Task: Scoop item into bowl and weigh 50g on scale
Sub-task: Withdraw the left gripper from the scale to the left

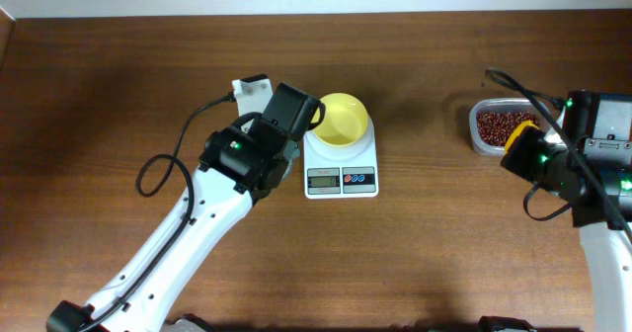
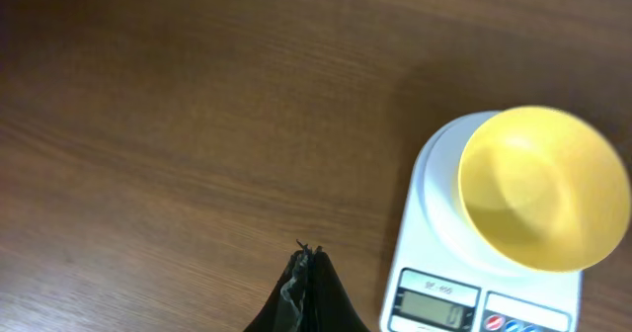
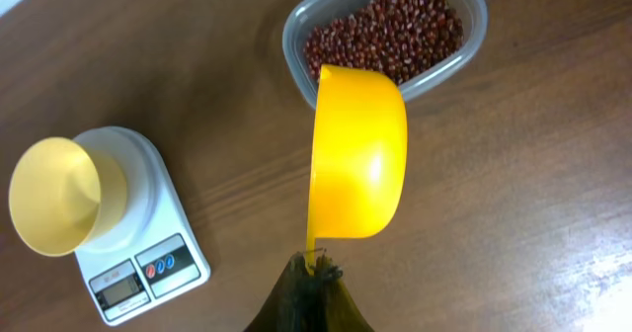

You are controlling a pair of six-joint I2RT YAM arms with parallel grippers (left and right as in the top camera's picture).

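Overhead, the small round pale yellow bowl (image 1: 341, 118) sat empty on the white square digital scale (image 1: 341, 179). The right pincer (image 3: 314, 265), clamped on a yellow plastic scoop (image 3: 357, 154), hovered beside the clear plastic tub (image 3: 292, 50) of dark red-brown beans (image 3: 385, 31). The left pincer (image 2: 306, 263) was closed and empty. Scooping looked not yet begun; the next move called for dipping into the beans.

The counter (image 1: 118, 75) is dark brown wood with fine streaked grain. The bowl (image 1: 342, 117) is plain pale yellow. The scale (image 1: 326, 156) is white, with a grey display and one red and two blue buttons. The beans (image 1: 504, 126) are dark red-brown, speckled lighter and darker, in a clear greyish tub (image 1: 476, 124). The scoop (image 3: 357, 154) is a deeper orange-yellow. The arms (image 1: 188, 233) are white with black joints, small green lights and black cables (image 1: 158, 169).
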